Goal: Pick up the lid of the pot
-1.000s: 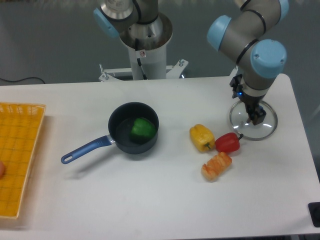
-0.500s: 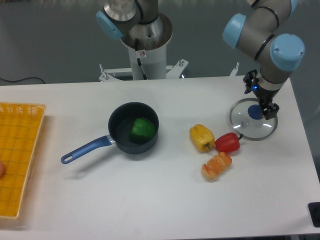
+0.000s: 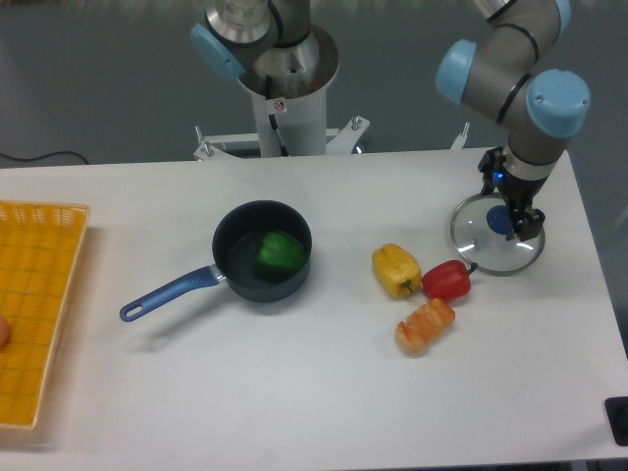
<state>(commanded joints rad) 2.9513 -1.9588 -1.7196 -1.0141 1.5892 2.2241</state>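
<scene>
White counter (image 3: pixel 245 402) holds the clear pot lid (image 3: pixel 473 235) with its blue knob (image 3: pixel 499 219). Above it, the claw (image 3: pixel 509 195) hangs with fingers spread apart, gripping nothing.

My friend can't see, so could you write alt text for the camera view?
Open robot claw over a clear round pot lid with a blue knob. Nearby lie a red item, a yellow item and an orange item; farther left, a dark pan with a blue handle holds something green.
</scene>
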